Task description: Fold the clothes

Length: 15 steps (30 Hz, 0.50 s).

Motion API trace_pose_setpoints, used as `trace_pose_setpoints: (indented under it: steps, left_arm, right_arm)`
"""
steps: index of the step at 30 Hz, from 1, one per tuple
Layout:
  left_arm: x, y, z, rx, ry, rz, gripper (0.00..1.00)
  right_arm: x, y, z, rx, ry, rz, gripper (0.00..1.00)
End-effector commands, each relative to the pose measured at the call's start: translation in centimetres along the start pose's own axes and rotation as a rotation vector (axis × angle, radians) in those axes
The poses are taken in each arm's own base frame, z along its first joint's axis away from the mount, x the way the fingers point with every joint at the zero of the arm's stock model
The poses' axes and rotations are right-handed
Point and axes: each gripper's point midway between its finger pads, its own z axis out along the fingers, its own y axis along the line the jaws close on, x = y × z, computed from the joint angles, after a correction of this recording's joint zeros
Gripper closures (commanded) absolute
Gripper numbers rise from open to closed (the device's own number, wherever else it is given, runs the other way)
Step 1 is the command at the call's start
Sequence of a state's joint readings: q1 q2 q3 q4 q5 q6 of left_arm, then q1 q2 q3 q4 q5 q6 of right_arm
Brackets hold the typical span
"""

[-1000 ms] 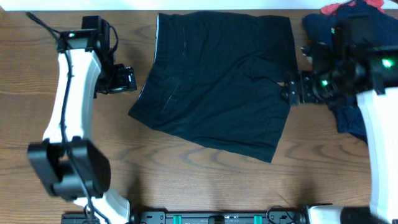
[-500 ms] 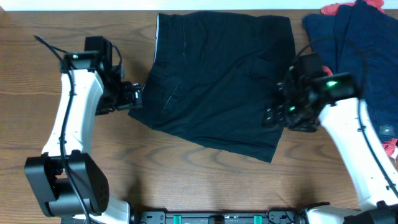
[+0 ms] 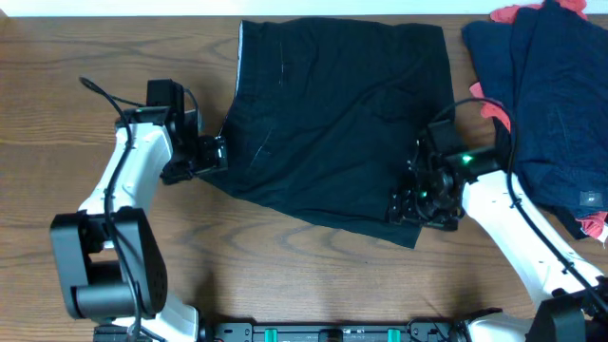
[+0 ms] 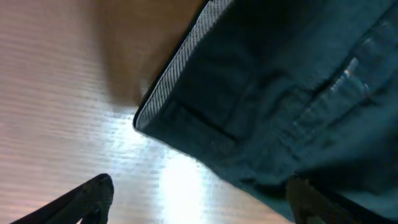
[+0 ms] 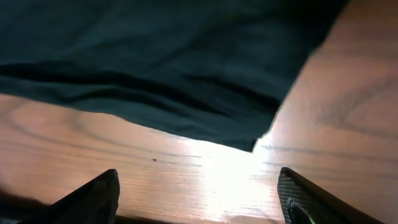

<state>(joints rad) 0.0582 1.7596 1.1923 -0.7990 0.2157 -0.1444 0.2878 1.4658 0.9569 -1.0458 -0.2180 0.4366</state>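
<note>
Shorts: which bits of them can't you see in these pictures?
1. Overhead: the right gripper covers part of the shorts' right edge.
2. Left wrist: a waistband corner and a large stretch of the body show. The rest runs off the top and right edges.
3. Right wrist: a hem corner and a wide stretch of the body show. The rest runs off the top edge.
4. Every view: the underside is hidden against the table.

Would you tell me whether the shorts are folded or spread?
Spread out: the shorts lie flat, full outline and waistband showing, no fold made.
</note>
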Motion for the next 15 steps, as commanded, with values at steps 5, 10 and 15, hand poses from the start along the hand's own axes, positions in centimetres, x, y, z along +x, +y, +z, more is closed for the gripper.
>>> trace_pose_setpoints:
  steps: [5,10,15]
  left_arm:
    - [0.0,0.3,2.8,0.014,-0.003,-0.283,0.12]
    - [-0.6,0.5,4.3,0.031,-0.058,-0.325,0.17]
    - [-0.6,0.9,5.2,0.028,-0.086,-0.343,0.28]
  right_arm:
    - [0.0,-2.5,1.1,0.121,-0.05,0.191,0.15]
    - [-0.5,-2.4,1.1,0.12,-0.072,0.188,0.14]
    - [-0.4,-2.4,1.1,0.121,-0.068,0.212,0.12]
